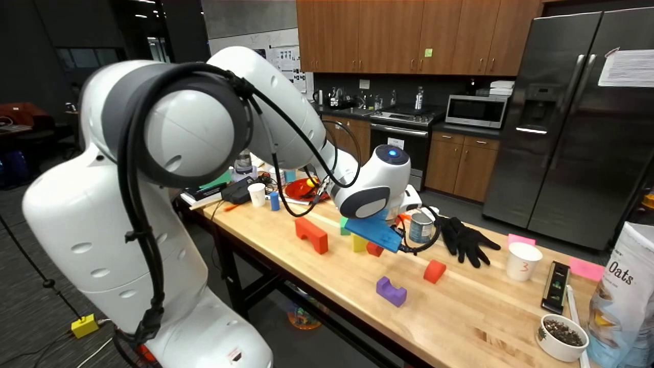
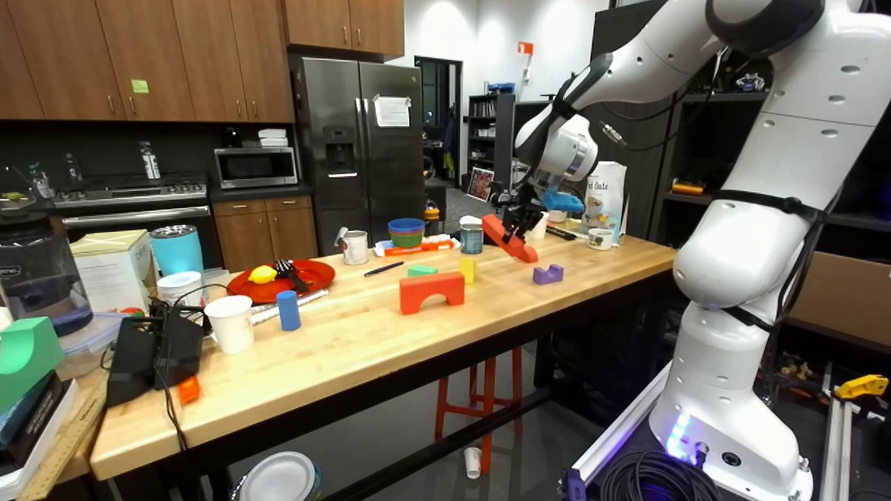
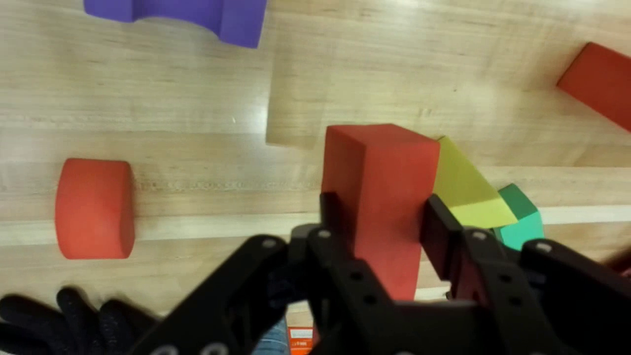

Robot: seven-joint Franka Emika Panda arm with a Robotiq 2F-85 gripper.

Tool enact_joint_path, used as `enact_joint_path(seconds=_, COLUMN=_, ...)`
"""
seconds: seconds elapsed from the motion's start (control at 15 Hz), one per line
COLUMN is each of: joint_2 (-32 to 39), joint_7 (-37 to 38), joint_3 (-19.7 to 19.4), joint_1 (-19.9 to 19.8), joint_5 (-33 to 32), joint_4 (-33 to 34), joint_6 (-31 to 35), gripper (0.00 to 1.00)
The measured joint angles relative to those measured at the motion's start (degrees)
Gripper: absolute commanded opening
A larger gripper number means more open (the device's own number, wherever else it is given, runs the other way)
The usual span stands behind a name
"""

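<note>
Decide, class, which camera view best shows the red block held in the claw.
The wrist view: the red block appears large in the claw, though its fingers cover part of it. Both exterior views show it smaller, either tilted and partly behind the claw, or mostly hidden by the blue panel.

— Describe the glossy white arm with dark grey joints.

— Rises from a rounded white base with a glowing blue-white strip, bends over high up, then slopes down and outward to a rounded white wrist with a small blue light.

— And along the outside?

— Carries thick black cables, strapped on in places, looping loosely near the wrist.

— Go on to the far end.

— Ends in a black two-fingered gripper, aimed downward and slightly aslant, with parallel black fingers set apart, pressing inward from both sides in a hold.
</note>
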Motion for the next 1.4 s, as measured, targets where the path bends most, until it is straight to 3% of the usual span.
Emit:
enact_joint_path(seconds=0.27, joint_2=-3.3, joint_7=-0.4, joint_3=0.0, joint_1=3.2, joint_5=-3.6, joint_4=-8.2, joint_6=8.8, gripper=0.18)
enact_joint_path(seconds=0.6, joint_2=-3.9, joint_7=-0.3, joint_3=3.5, joint_1=2.9, joint_5=-7.5, joint_4=-15.9, joint_6=20.5, gripper=0.18)
enact_joint_path(seconds=0.8, joint_2=-1.9, joint_7=0.7, joint_3=7.8, joint_1=-0.7, joint_5=-11.2, joint_4=-15.5, joint_6=25.7, gripper=0.18)
enact_joint_path(seconds=1.2, joint_2=0.2, joint_7=2.8, joint_3=18.4, joint_1=-13.3, joint_5=-18.6, joint_4=-14.6, joint_6=31.6, gripper=0.18)
enact_joint_path(seconds=1.4, joint_2=0.2, joint_7=2.8, joint_3=20.7, joint_1=-15.3, joint_5=-18.4, joint_4=-14.3, joint_6=32.7, gripper=0.18)
